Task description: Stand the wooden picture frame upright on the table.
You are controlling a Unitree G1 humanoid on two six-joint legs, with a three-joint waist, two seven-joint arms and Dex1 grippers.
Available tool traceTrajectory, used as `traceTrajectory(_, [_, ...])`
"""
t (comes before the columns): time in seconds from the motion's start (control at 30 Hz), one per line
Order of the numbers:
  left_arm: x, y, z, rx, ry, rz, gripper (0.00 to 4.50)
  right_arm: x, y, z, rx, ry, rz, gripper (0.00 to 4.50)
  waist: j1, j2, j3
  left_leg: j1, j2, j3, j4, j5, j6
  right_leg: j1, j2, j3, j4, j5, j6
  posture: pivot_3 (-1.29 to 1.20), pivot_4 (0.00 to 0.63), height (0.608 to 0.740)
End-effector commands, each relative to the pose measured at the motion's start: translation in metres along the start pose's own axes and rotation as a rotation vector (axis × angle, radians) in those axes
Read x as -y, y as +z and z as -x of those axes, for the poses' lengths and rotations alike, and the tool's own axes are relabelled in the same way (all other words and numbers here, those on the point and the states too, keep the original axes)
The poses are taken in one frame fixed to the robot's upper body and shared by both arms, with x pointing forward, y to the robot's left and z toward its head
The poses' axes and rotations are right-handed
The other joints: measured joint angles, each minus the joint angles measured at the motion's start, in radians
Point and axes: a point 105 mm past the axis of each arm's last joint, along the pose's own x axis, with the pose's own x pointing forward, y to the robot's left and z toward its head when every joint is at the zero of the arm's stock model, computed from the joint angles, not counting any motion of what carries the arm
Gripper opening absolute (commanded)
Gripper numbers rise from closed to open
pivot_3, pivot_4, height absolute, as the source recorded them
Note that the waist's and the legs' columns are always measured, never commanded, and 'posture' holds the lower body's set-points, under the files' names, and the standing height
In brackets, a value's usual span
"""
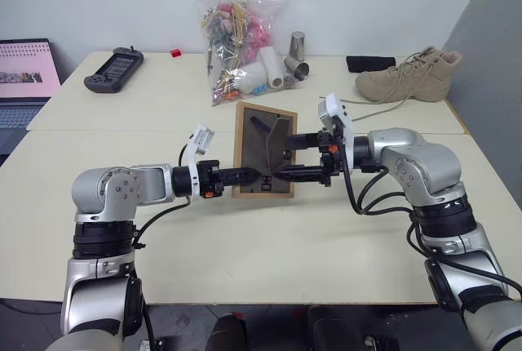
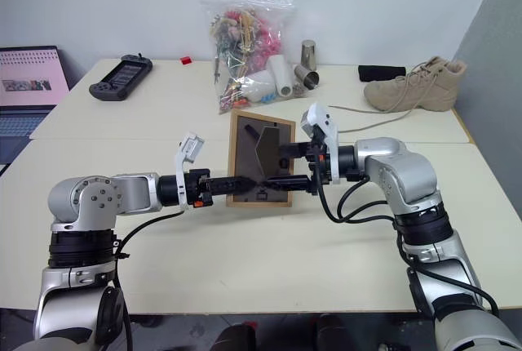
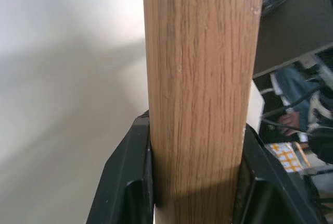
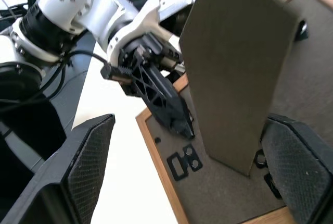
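Gripping the grained wooden picture frame (image 1: 263, 151), left pincer (image 1: 259, 176); right pincer (image 1: 277, 155) gapes wide.

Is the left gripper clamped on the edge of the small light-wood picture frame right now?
Yes, in the left wrist view the left gripper has both black fingers pressed against the small light-wood picture frame edge.

Count of items in view, head camera:

- One wooden picture frame (image 1: 263, 151), back side toward the camera.
- One table (image 1: 245, 237), built of two long panels.
- Two grippers: left gripper (image 1: 259, 178), right gripper (image 1: 287, 157).
- One clear plastic bag (image 1: 236, 37) of mixed small items; contents too jumbled to count.
- Two metal cups (image 1: 297, 45), one upright, one on its side.
- One white roll (image 1: 272, 68).
- One tan boot (image 1: 410, 77).
- One black handheld controller (image 1: 114, 68).
- One laptop (image 1: 24, 73).
- One small red block (image 1: 175, 53).
- One flat black object (image 1: 370, 64).
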Motion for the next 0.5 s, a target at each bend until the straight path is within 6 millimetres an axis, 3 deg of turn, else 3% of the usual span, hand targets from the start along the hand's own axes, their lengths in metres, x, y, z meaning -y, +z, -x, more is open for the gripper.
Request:
traceTrajectory(0.03, [0.019,0.009,0.011,0.021,-0.064,-0.030,1.29,0.024,-0.014,0.027,-0.074,-0.176,0.110,4.47,0.003,0.000,0.000,0.000,0.000,0.000,0.000,0.000,0.000,0.000,0.000,0.000,0.000,0.000,0.000,0.00,0.150,0.740])
traceTrajectory(0.23, [0.025,-0.002,0.019,-0.022,-0.102,0.052,1.29,0.041,-0.040,0.075,-0.158,-0.313,0.263,4.47,0.009,0.000,0.000,-0.001,-0.001,0.000,0.000,0.000,0.000,0.001,-0.001,0.000,-0.004,0.000,0.000,0.00,0.150,0.740])
traceTrajectory(0.43, [0.030,-0.009,0.018,-0.036,-0.206,0.162,1.29,0.059,-0.037,0.077,-0.184,-0.481,0.887,4.47,-0.003,0.000,0.000,0.000,0.000,0.001,0.000,0.000,0.000,0.001,-0.001,0.001,-0.003,0.000,0.000,0.00,0.150,0.740])
traceTrajectory(0.5, [0.033,-0.009,0.015,-0.035,-0.239,0.190,1.29,0.052,-0.026,0.066,-0.168,-0.481,1.227,4.47,-0.007,0.000,0.000,0.001,0.000,0.001,0.000,0.000,0.000,0.001,0.000,0.001,-0.002,0.000,0.000,0.00,0.150,0.740])
